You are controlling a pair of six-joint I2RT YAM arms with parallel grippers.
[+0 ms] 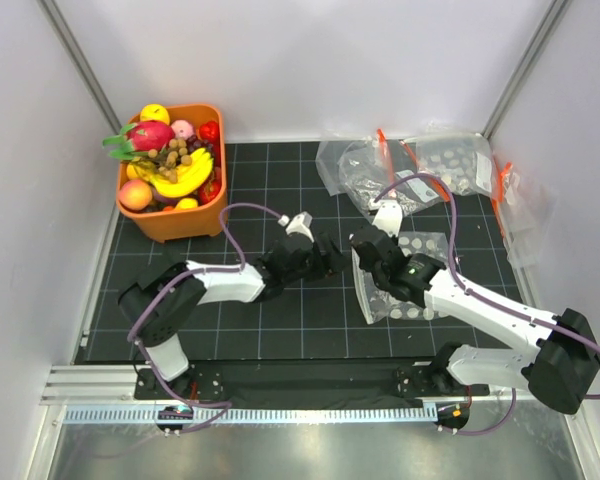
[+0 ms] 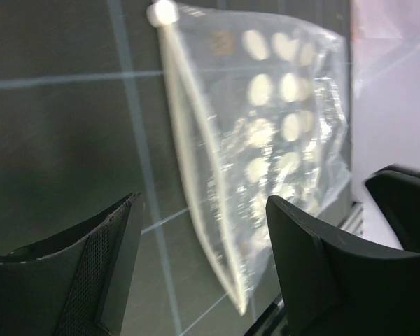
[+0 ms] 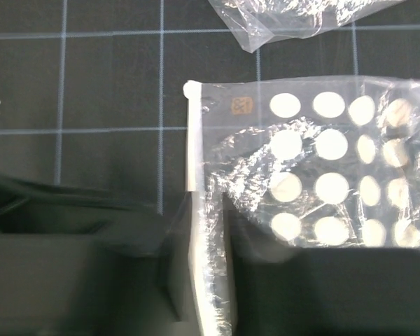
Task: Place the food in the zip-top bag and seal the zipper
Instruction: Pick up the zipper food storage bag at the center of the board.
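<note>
From above, the left claw [image 1: 331, 262] and right claw [image 1: 365, 266] meet at the mouth edge of the bag [image 1: 405, 295], which lies on the desk [image 1: 280, 320]. Left wrist: jaws apart, bag just ahead between them, zipper [image 2: 187, 161] nearest. Right wrist: jaws nearly together above the zipper, not pinching it. The film looks light, limp and slippery, so the stiffer strip is the place to grip.

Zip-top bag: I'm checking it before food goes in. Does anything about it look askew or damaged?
The zipper bends midway, where the right gripper hovers over it; above that it runs straight. The zip-top bag is crinkled and empty, with no tear visible.
</note>
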